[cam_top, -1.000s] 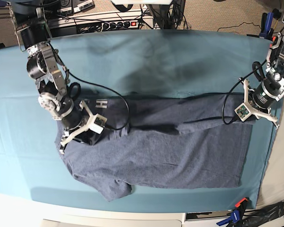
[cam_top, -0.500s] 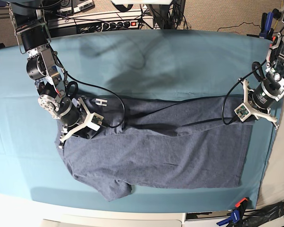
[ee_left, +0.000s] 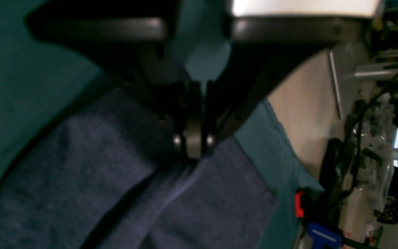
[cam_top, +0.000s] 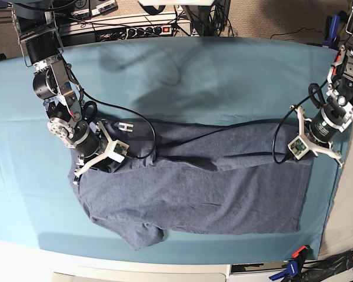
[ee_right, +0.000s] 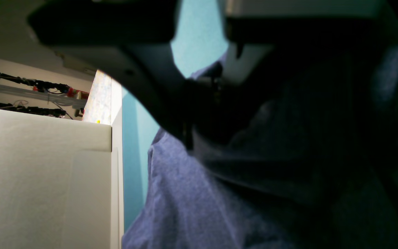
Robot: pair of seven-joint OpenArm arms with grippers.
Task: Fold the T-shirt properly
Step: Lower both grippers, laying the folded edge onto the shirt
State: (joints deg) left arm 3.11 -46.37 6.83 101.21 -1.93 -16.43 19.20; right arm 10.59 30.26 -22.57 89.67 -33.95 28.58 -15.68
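Observation:
The blue-grey T-shirt (cam_top: 200, 194) lies spread across the teal cloth, with a long raised fold along its far edge and a white letter H (cam_top: 126, 127) showing at its left. My right gripper (cam_top: 102, 167) sits at the shirt's left end. In the right wrist view that gripper (ee_right: 188, 138) is shut, with T-shirt (ee_right: 185, 207) fabric bunched around its dark fingers. My left gripper (cam_top: 302, 154) is at the shirt's right far corner. Seen from the left wrist, the left gripper (ee_left: 193, 147) is shut on a pinch of T-shirt (ee_left: 81, 166) cloth.
The teal table cloth (cam_top: 223, 76) covers the table. Cables and a power strip (cam_top: 141, 29) run along the back edge. A blue and orange clamp (cam_top: 294, 264) grips the front right corner. A white panel (ee_right: 43, 180) stands beyond the table's left end.
The right gripper shifted slightly back and left with the shirt's edge. The left gripper then moved a little forward and inward. The raised fold along the far edge has flattened somewhat.

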